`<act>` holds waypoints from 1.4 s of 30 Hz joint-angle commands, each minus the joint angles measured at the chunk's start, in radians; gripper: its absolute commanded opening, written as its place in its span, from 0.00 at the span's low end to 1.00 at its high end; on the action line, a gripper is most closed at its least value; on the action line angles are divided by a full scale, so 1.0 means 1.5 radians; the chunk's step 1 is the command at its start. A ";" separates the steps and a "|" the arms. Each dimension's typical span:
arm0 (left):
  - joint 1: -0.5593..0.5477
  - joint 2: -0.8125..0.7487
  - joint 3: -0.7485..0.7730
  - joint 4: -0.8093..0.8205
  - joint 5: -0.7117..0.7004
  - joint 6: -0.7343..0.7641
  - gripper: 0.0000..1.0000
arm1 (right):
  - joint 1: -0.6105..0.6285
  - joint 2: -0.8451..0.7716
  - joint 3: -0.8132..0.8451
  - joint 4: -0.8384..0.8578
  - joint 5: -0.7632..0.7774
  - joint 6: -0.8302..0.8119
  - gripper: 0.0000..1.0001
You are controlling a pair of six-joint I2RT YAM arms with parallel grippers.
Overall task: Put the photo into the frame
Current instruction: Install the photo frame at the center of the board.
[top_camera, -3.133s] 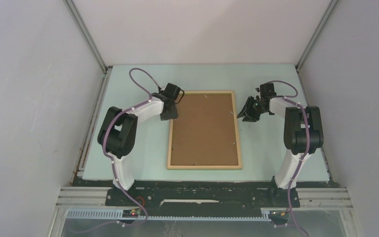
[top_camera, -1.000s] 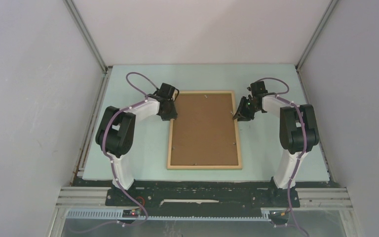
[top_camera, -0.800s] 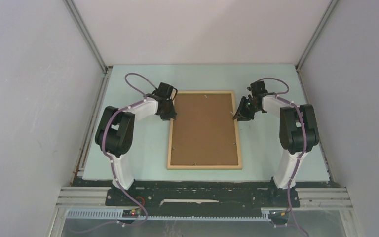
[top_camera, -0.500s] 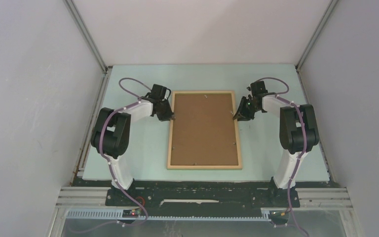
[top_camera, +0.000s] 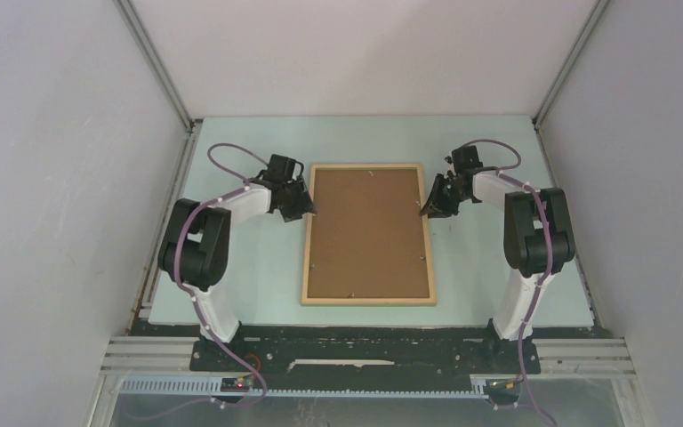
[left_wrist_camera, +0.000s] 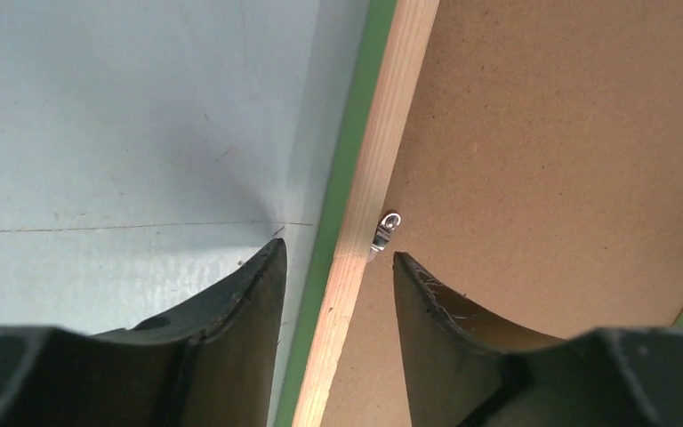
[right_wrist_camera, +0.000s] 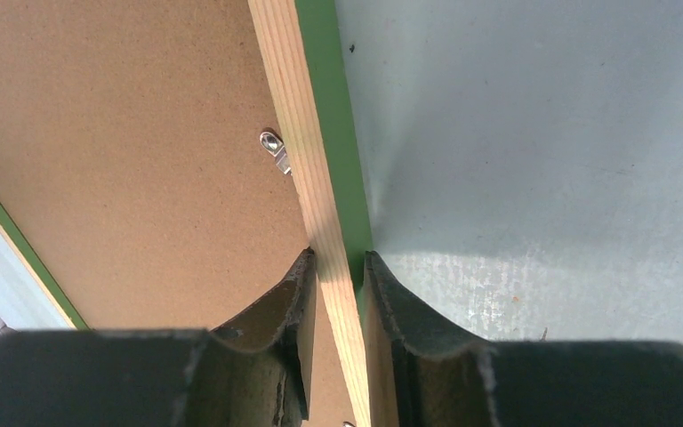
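**Desk:** Where do we stand with the frame?

**Field:** We see the frame (top_camera: 369,301) lying flat in the middle of the table (top_camera: 249,267), wood side up. Its brown backing board (top_camera: 369,236) is seated inside, and from above its long axis runs 12 to 6 o'clock.

**Desk:** And the photo?

**Field:** We cannot find the photo in any view. Whether it lies beneath the board, we cannot tell.

**Desk:** The hands?

**Field:** The left gripper (left_wrist_camera: 338,258) sits at 10 o'clock from the frame's centre. Its fingers are spread wide, straddling the left long rail and holding nothing, with one finger over the table and the other over the board. The right gripper (right_wrist_camera: 338,260), at 2 o'clock, is pinched tight on the opposite long rail.

**Desk:** What does the coming move turn on?

**Field:** We judge it to be the small metal turn clip (left_wrist_camera: 386,233) on that left rail's inner edge. It lies at 10 o'clock, just ahead of the left fingertips and nearer the board-side finger, with its tab roughly along the rail. The left arm is the nearer one. The right, we reckon, is steadying the frame while that clip is worked.
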 commanded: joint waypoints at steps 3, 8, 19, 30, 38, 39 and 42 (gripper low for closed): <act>-0.001 -0.050 -0.006 -0.007 -0.033 0.015 0.56 | 0.001 0.011 0.018 -0.003 0.007 -0.009 0.30; -0.001 -0.027 0.001 -0.022 -0.047 0.018 0.48 | 0.001 0.011 0.018 -0.004 0.007 -0.011 0.29; -0.019 0.015 0.038 -0.040 -0.074 0.024 0.51 | 0.001 0.012 0.018 -0.003 0.005 -0.010 0.29; -0.029 0.053 0.074 -0.078 -0.116 0.024 0.45 | 0.001 0.012 0.018 -0.001 0.002 -0.010 0.29; -0.039 0.108 0.130 -0.159 -0.182 0.004 0.25 | 0.001 0.009 0.018 -0.001 -0.001 -0.010 0.29; -0.040 0.108 0.128 -0.165 -0.199 -0.003 0.23 | 0.001 0.009 0.018 -0.001 0.000 -0.010 0.29; -0.038 0.086 0.097 -0.145 -0.241 -0.024 0.19 | 0.001 0.009 0.018 -0.001 -0.002 -0.010 0.29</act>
